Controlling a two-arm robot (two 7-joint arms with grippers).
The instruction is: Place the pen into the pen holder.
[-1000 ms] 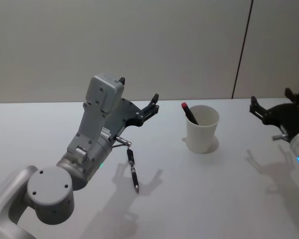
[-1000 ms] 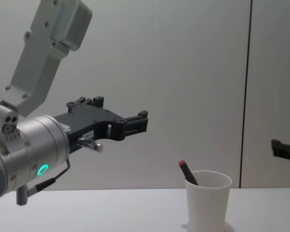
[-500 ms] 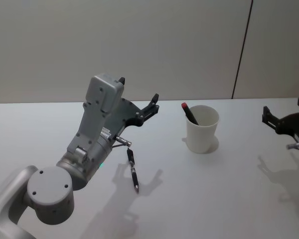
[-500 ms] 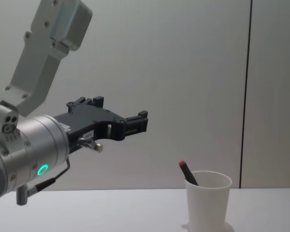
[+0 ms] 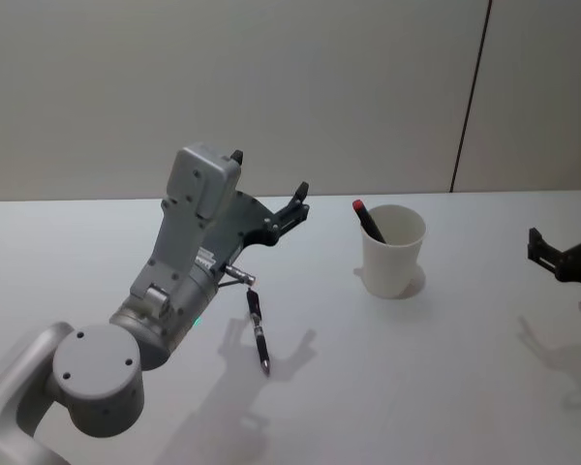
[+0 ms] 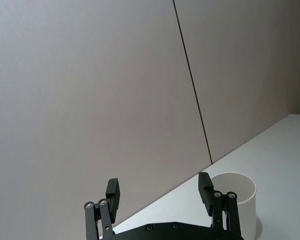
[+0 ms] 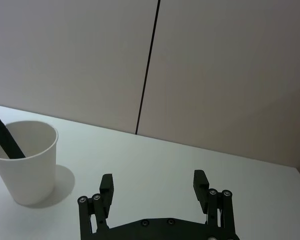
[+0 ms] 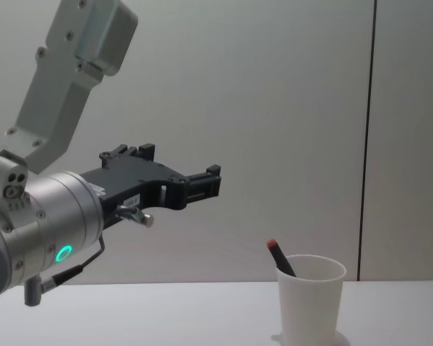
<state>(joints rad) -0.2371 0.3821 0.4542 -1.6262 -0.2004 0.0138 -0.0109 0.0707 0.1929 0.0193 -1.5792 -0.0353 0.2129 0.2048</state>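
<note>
head view shows a black pen [image 5: 259, 333] lying flat on the white table [image 5: 436, 387], beside the left arm's wrist and back from the left gripper [image 5: 268, 174]. that gripper hangs raised above the table, its jaws wide with nothing between them. the pen's long axis runs roughly toward and away from the robot, pointed tip at the near end, so by my reading the jaws would have to drop and draw back, then close across the barrel. the pen holder [image 5: 392, 254], a white paper cup, stands upright to the right of the pen, well apart from it, with a red-capped pen [image 5: 369, 220] leaning inside against its rim. the right gripper [image 7: 153, 181] sits toward the table's right edge, jaws wide and empty, on the far side of the cup from the lying pen. the left arm is the nearer one — i judge the pickup not yet begun.
</note>
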